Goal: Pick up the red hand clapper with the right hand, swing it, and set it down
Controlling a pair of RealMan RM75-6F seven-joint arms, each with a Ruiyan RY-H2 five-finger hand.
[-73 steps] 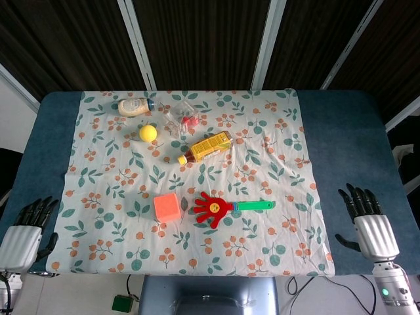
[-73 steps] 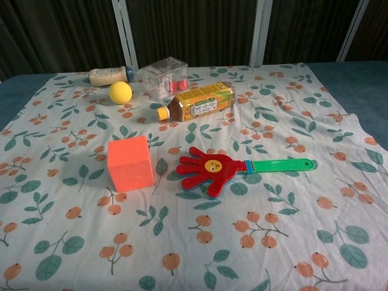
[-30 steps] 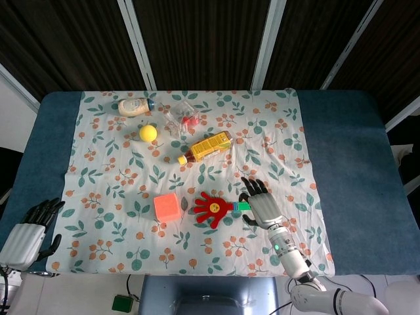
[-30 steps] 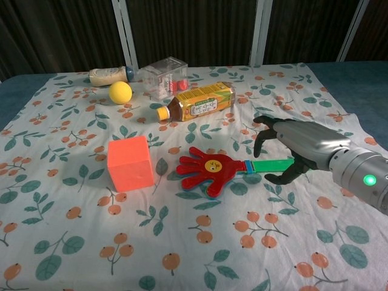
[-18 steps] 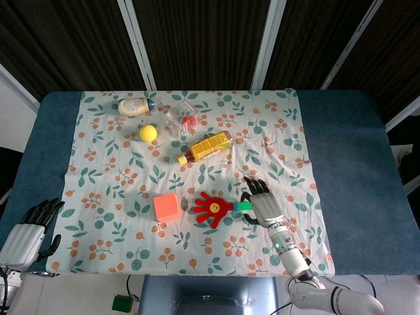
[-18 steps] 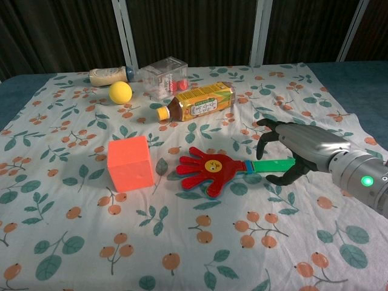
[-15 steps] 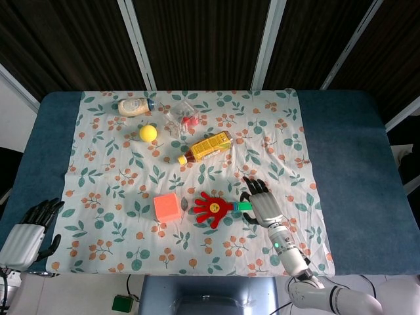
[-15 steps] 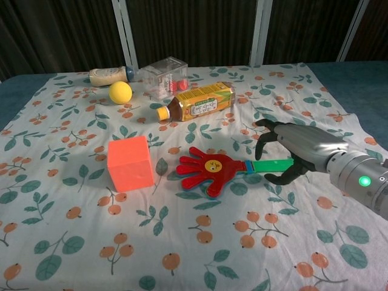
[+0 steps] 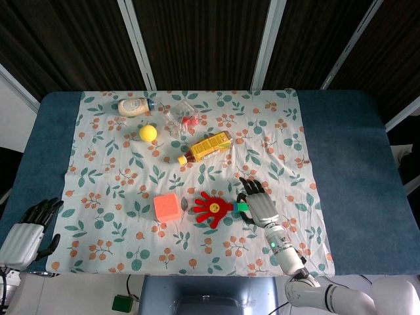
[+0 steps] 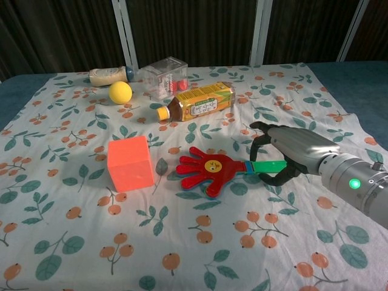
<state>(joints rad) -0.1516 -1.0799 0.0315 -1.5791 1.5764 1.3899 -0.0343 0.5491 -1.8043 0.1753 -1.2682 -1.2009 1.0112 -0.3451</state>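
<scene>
The red hand clapper [image 9: 211,208] lies flat on the flowered cloth, its red palm [image 10: 209,169] pointing left and its green handle [image 10: 265,165] pointing right. My right hand [image 9: 258,205] is arched over the handle's right part; in the chest view the right hand [image 10: 290,151] has its fingers curved down on the far side and the thumb on the near side, not closed on the handle. The handle's end is hidden under the hand. My left hand [image 9: 27,231] rests off the cloth at the table's near left corner, fingers apart, holding nothing.
An orange cube [image 10: 130,162] stands just left of the clapper. Behind lie a yellow tea bottle [image 10: 197,101], a yellow ball [image 10: 120,92], a clear plastic box [image 10: 163,77] and a pale sauce bottle [image 10: 109,75]. The cloth's right edge [image 9: 314,197] borders blue table.
My right hand came in from the table's right edge and settled over the green handle, then slid slightly left with fingers curling lower. The clapper and left hand stayed put.
</scene>
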